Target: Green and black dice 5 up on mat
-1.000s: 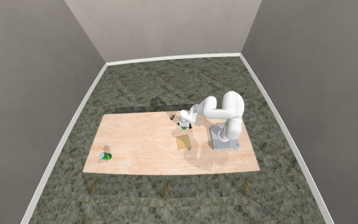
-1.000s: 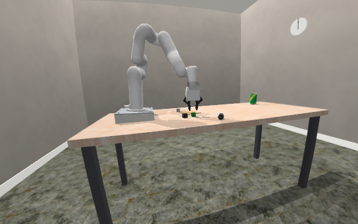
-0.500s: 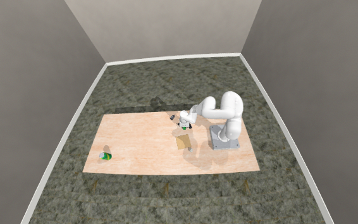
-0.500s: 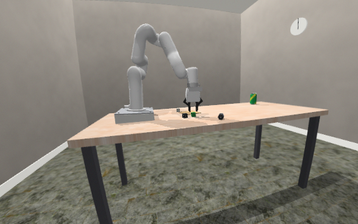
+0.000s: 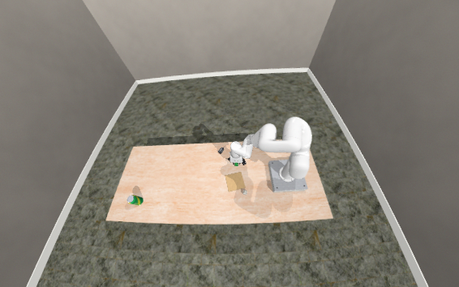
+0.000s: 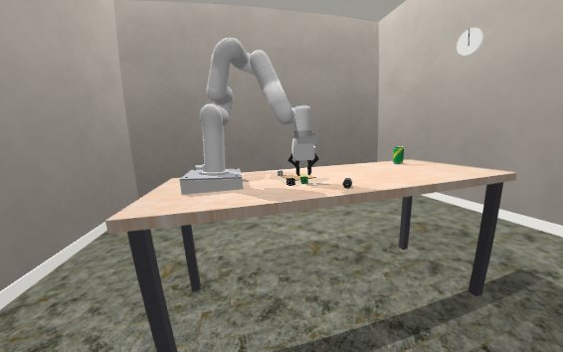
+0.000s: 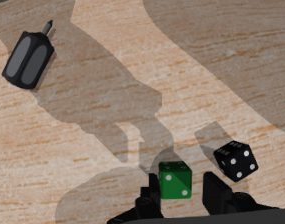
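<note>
The green die [image 7: 174, 180] lies flat on the wooden table, off the mat, and also shows in the exterior view [image 6: 304, 180]. The black die [image 7: 235, 160] [image 6: 290, 181] sits just to its right on the table, apart from it. My gripper [image 7: 179, 188] [image 6: 303, 166] hangs a little above the green die with its fingers partly open on either side of it, holding nothing. The tan mat [image 5: 234, 182] lies nearer the table's front, with nothing on it. The small white die [image 5: 243, 191] sits by the mat's corner.
A dark tool-like handle [image 7: 28, 59] [image 6: 347, 183] lies on the table beyond the dice. A green soda can [image 5: 135, 199] stands at the far end of the table. The robot base [image 5: 288, 180] is beside the mat.
</note>
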